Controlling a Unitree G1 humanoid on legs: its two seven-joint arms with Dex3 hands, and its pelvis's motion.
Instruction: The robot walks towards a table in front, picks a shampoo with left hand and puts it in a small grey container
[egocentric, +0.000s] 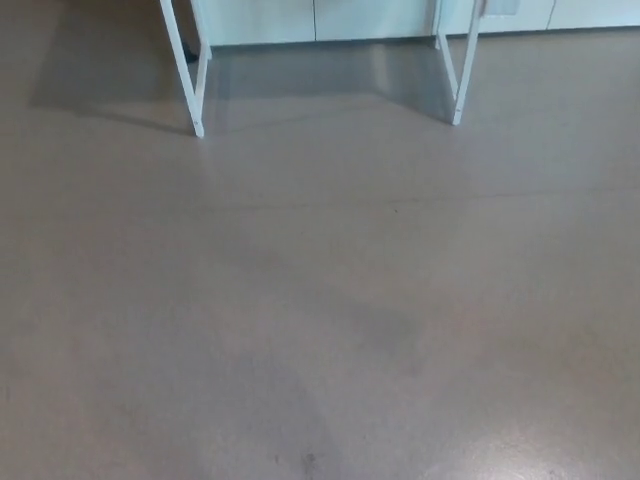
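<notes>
The view looks down on bare grey-brown floor (320, 300), which fills almost the whole frame. At the far edge stand two white splayed frames, the left leg (185, 80) and the right leg (467, 60), which belong to the surface ahead. Its top lies above the frame and cannot be seen. Behind the legs runs a row of pale cabinets (370, 20).

Neither the left hand nor the right hand shows, so it cannot be told whether either is open, closed or holding anything. The shampoo and the grey container are also out of sight. Judging from the task, both are probably up on the hidden top, straight ahead and well apart from the robot.

The step in hand looks like the walk-up, with a wide stretch of floor left to cross. The gap between the legs sits about at the picture's centre, so the approach seems to call for going straight forward. Which way the bottle lies, and its long axis, cannot be judged yet.
</notes>
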